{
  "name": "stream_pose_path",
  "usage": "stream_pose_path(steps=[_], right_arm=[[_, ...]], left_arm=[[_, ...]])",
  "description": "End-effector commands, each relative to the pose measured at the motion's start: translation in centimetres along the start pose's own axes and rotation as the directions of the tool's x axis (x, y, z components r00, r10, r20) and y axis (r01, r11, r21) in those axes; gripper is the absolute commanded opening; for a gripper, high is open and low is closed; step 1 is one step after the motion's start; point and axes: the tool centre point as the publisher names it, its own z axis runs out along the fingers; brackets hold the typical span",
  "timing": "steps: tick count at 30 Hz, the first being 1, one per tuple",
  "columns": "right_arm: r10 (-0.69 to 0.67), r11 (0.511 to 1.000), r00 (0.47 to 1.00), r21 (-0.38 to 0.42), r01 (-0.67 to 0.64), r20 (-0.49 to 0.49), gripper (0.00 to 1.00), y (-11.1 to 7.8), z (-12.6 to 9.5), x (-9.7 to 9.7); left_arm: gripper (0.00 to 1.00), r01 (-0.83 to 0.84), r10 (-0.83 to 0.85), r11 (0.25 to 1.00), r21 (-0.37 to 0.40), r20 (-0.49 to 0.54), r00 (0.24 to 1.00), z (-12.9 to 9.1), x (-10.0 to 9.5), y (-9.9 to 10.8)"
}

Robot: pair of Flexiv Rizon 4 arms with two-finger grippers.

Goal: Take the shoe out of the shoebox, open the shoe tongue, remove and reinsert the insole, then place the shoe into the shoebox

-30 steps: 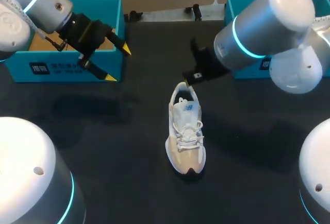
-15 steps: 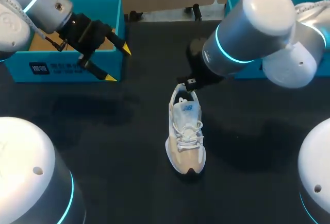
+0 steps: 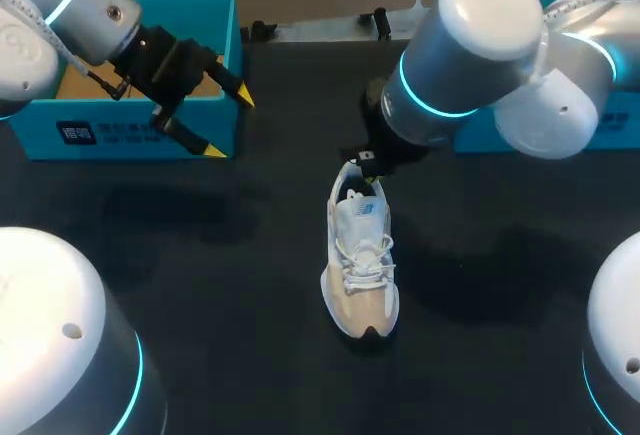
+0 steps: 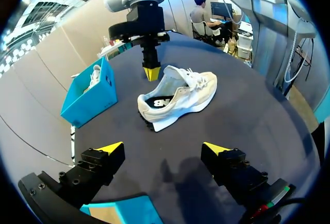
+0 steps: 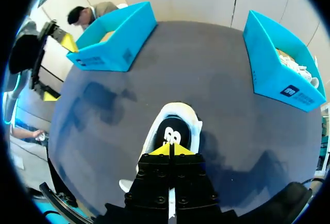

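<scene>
At the far left of the dark desk [image 3: 250,285] stands an open blue shoebox [image 3: 150,125], its brown inside showing. The left arm [image 3: 100,15] comes in over this box. The left jaws hang just past the box's front right corner, spread wide and released, with nothing between the yellow fingertips [image 3: 245,100] and only bare desk under them. From the left wrist view, no object lies between these jaws and the shoe, which sits well ahead of them.

The white and beige sneaker [image 3: 360,255] stands upright near the middle of the desk, outside both boxes. Its toe points toward the robot and its heel points away. The laces are tied, and the dark insole [image 5: 172,131] shows through the opening.

The right arm [image 3: 470,55] reaches past the middle, and its bulk covers the desk behind the sneaker. The right jaws point down at the heel end and are clenched, with the two yellow tips [image 5: 172,149] pressed together right at the heel rim. Whether they pinch the collar or only meet above it cannot be made out.

At the far right stands a second blue shoebox [image 5: 281,69], partly hidden by the right arm in the head view. Another white shoe [image 4: 95,74] lies inside it.
</scene>
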Motion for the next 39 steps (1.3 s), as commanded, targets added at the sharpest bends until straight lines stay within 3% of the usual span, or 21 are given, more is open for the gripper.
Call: stream_pose_path(steps=[1,15,26,39], right_arm=[[0.021,1.000,0.999,0.020,-0.021,0.028,0.00,0.5,2.7,1.2],[0.048,0.992,0.995,0.115,-0.057,0.082,0.00,-1.0,6.2,2.4],[0.093,0.981,0.986,0.155,-0.114,0.136,0.00,-3.0,7.0,1.1],[0.121,0.970,0.982,0.193,-0.148,0.148,0.00,-3.8,9.4,0.3]], left_arm=[[1.00,0.000,0.000,1.000,-0.003,0.001,1.000,0.0,0.1,-0.1],[1.00,0.000,0.000,1.000,-0.003,0.001,1.000,0.0,0.1,-0.1],[1.00,0.000,0.000,1.000,-0.003,0.001,1.000,0.0,0.1,-0.1],[1.00,0.000,0.000,1.000,-0.003,0.001,1.000,0.0,0.1,-0.1]])
